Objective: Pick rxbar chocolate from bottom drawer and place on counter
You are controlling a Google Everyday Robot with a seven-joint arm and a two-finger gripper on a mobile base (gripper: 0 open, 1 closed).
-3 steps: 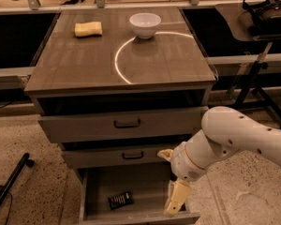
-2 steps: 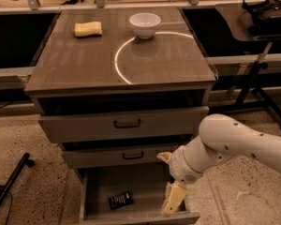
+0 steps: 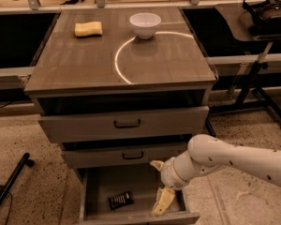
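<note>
The rxbar chocolate (image 3: pixel 120 200), a small dark wrapped bar, lies flat on the floor of the open bottom drawer (image 3: pixel 131 218), left of its middle. My gripper (image 3: pixel 158 183) hangs over the right half of that drawer, its white arm coming in from the right. Its two pale yellow fingers stand wide apart, one near the middle drawer's front and one (image 3: pixel 163 201) low in the drawer. It is open and empty, a short way right of the bar. The counter (image 3: pixel 159 64) with its bright light arc is above.
A yellow sponge (image 3: pixel 88 28) and a white bowl (image 3: pixel 145 23) sit at the back of the counter. The two upper drawers (image 3: pixel 126 124) stand slightly pulled out. A black stand leg (image 3: pixel 11 182) lies on the floor at left, a dark table's legs (image 3: pixel 257 78) at right.
My gripper and arm have shifted left, further over the open bottom drawer and closer to the bar. The bar has not moved.
</note>
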